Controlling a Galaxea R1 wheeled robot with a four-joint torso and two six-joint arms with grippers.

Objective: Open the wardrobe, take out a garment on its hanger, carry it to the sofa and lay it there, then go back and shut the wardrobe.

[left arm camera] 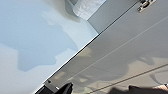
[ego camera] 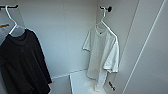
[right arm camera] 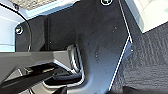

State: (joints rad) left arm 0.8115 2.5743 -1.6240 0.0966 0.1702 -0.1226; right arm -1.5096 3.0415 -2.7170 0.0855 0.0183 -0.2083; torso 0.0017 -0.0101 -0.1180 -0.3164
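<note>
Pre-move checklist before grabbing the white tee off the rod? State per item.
1. Wardrobe open, inside exposed: ok.
2. White T-shirt on its hanger, hook on the dark peg: ok.
3. Black top hangs apart from the T-shirt, gap between them: ok.
4. T-shirt hangs free, hem off the white shelf below: cannot tell.
5. Left gripper open and placed for the hanger: not yet.
6. Right gripper state: open.

White garment (ego camera: 102, 53) hangs on hanger (ego camera: 106, 25) inside open wardrobe (ego camera: 62, 32)
</note>
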